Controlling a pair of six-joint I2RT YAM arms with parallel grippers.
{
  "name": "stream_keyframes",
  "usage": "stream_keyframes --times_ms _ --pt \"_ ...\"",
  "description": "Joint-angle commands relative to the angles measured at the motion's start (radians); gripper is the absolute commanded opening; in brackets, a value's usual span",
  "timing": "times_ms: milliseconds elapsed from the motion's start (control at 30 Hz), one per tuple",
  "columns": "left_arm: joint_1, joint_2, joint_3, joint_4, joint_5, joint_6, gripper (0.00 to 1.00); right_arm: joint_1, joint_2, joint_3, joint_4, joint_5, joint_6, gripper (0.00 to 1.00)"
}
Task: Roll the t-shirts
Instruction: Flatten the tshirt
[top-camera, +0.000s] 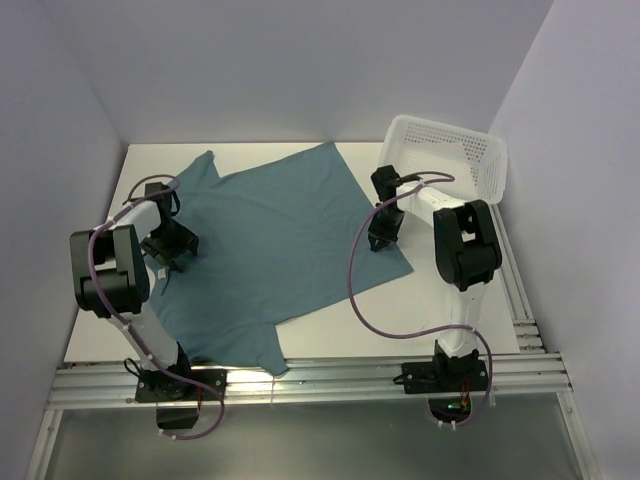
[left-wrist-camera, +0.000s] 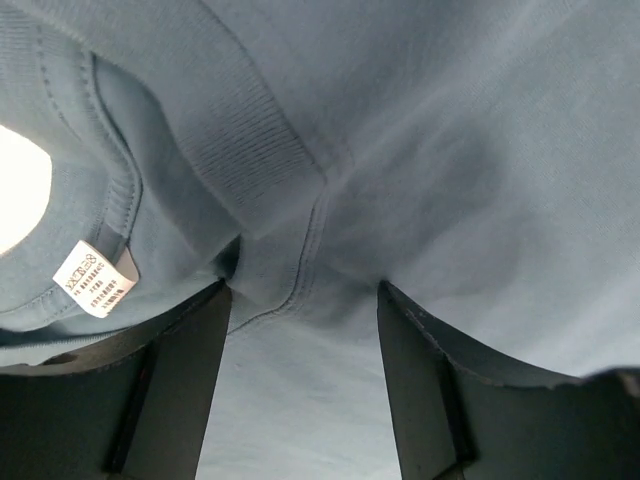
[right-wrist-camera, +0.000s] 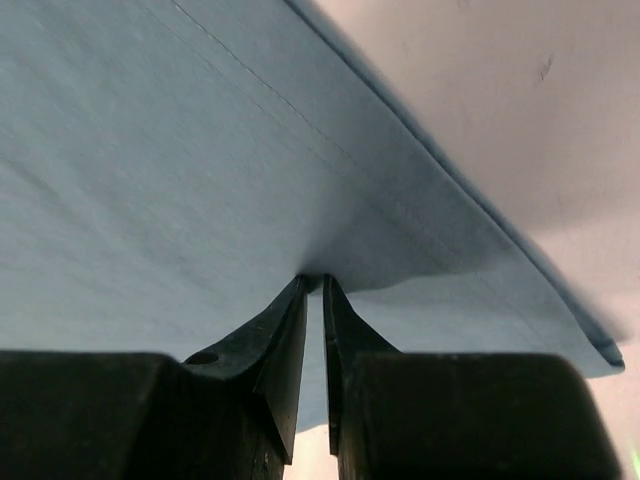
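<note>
The teal t-shirt lies spread flat on the white table, one sleeve at the back left and one at the front. My left gripper is open and low over the shirt's left side by the collar. In the left wrist view its two fingers stand wide apart with cloth between them, next to the ribbed collar and a white label. My right gripper is at the shirt's right hem. In the right wrist view it is shut, pinching a fold of the cloth.
A white mesh basket stands at the back right, just behind the right arm. The table ends at a metal rail at the front. White walls close in the left, back and right sides.
</note>
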Motion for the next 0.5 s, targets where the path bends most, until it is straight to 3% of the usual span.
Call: stream_keyframes --times_ms 0,233,367,467 --pt "-0.001 0.095 0.053 0.091 -0.046 0.021 0.65 0.005 0.020 0.058 0.002 0.041 0.014 0.17" --pt "-0.001 0.274 0.205 0.085 -0.025 0.041 0.63 0.005 0.081 0.123 -0.043 0.055 0.027 0.15" --pt "-0.004 0.380 0.354 0.051 -0.003 0.062 0.61 0.004 0.109 0.164 -0.052 0.077 0.033 0.15" --pt "-0.008 0.477 0.547 0.001 0.015 0.077 0.61 0.004 0.143 0.216 -0.078 0.081 0.041 0.15"
